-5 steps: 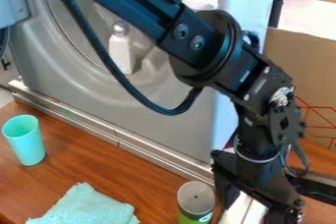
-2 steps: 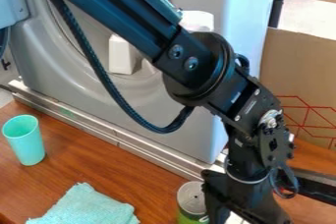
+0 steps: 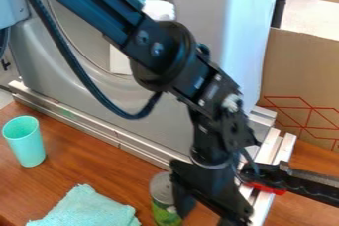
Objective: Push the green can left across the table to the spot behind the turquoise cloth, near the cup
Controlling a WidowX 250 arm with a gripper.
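I'm seeing the gripper (image 3: 212, 215) hanging right by the green can (image 3: 163, 197) on the worktop (image 3: 92, 170); can't tell if open/shut. I'm pushing the can left across the worktop, avoiding tipping.

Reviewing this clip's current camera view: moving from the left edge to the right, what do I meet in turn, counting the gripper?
Teal cup, teal cloth, green-labelled can, black gripper, cardboard with red lines.
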